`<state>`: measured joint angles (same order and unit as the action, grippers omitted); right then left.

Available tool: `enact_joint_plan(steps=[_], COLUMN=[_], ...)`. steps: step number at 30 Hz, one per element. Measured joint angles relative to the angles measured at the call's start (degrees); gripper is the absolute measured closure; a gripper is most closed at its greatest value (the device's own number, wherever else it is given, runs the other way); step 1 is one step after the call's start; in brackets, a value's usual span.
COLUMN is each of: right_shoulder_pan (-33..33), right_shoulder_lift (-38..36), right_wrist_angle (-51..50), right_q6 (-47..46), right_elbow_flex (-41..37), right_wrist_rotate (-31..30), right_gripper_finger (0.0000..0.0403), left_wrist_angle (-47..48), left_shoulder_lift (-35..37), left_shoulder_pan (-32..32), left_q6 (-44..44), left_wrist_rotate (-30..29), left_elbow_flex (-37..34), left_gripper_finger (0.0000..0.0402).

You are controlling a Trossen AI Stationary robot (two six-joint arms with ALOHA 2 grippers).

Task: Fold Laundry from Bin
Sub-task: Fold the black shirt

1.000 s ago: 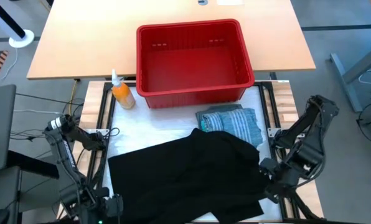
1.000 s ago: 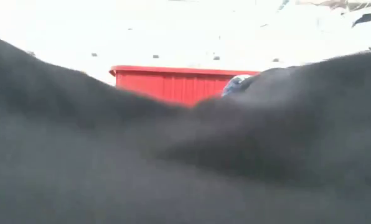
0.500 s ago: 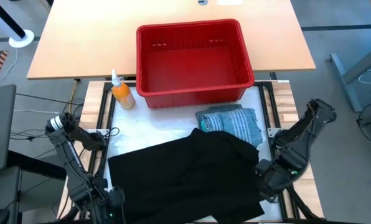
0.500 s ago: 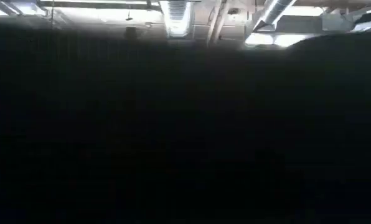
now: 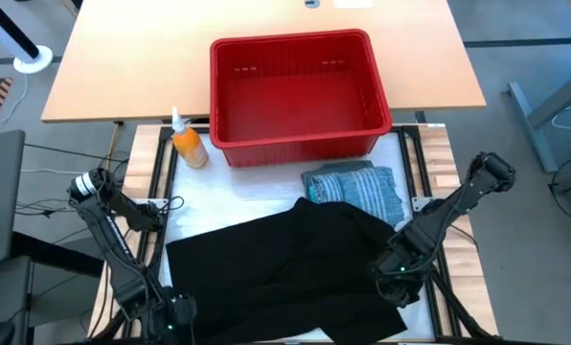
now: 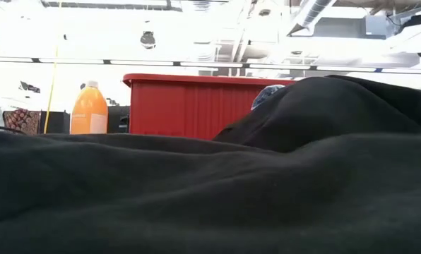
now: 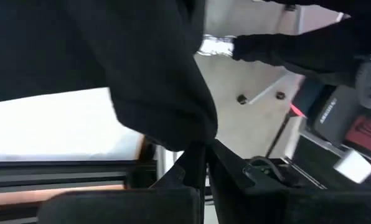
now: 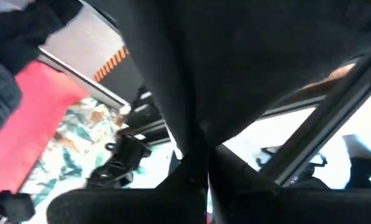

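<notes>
Right end effector [image 5: 398, 278] inward over limp black garment [image 5: 285, 273]

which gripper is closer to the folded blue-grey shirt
Right. The right gripper pinches the black garment just below the folded shirt; the left gripper holds the garment's opposite corner, far across the table.

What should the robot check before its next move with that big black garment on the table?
1. Left gripper shut on the large black garment, at its near left corner: ok.
2. Right gripper shut on the same cloth, at its near right corner: ok.
3. Folded blue-grey striped shirt partly under the black cloth: not ok.
4. Red slotted plastic bin emptied: ok.
5. Orange bottle apart from the cloth: ok.
6. Garment lying flat: not ok.
</notes>
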<state>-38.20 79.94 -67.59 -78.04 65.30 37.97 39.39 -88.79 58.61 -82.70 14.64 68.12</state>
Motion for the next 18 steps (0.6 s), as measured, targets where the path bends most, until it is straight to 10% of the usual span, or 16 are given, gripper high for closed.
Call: enact_joint_plan(steps=[18], right_shoulder_pan=[4.6], right_shoulder_lift=[-4.0], right_wrist_angle=[-8.2], right_q6=[5.4], right_elbow_flex=[3.4], right_wrist_rotate=[-9.8], right_gripper_finger=[0.028], left_wrist_angle=[4.9], left_shoulder_lift=[0.0], left_shoulder_pan=[0.0], left_q6=[-0.1], left_wrist_rotate=[2.4], left_elbow_flex=[0.0], left_gripper_finger=[0.0335])
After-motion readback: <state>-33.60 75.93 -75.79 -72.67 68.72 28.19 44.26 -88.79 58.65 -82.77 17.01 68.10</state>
